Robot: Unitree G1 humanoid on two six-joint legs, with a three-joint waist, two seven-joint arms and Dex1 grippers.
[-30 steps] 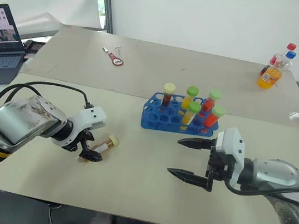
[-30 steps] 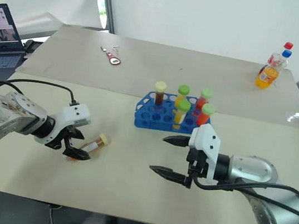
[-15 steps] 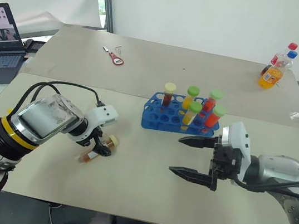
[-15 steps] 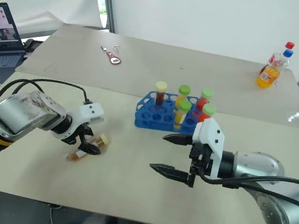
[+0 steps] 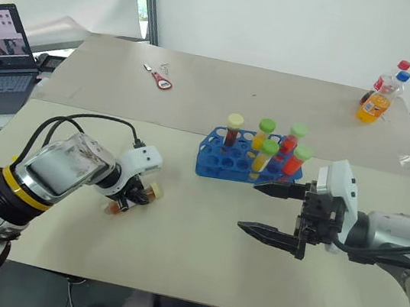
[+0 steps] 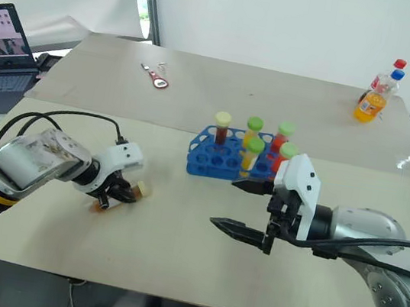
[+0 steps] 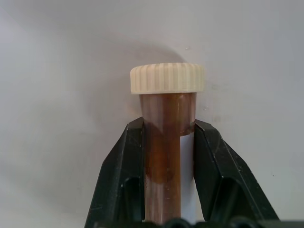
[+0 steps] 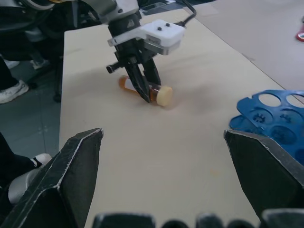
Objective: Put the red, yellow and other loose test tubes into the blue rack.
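A loose test tube [image 7: 166, 142] with brown liquid and a cream cap [image 5: 154, 190] lies flat on the near table, left of centre. My left gripper [image 5: 132, 196] points down at it, and its black fingers [image 7: 124, 161] are shut on the tube just below the cap. The blue rack [image 5: 219, 163] stands at mid-table with several capped tubes upright in it, red, yellow and brown ones among them. My right gripper [image 5: 249, 204] hovers open in front of the rack's right end, pointing left, with nothing between its fingers [image 8: 71, 180].
A laptop [image 5: 0, 53] sits at the far left edge. Two soda bottles [image 5: 380, 95] stand at the back right, and a small red tool [image 5: 160, 80] lies on the far table. A seam runs between the two tables behind the rack.
My left gripper came in over the lying tube and shut on it just below the cap. The right gripper has stayed open and almost still.
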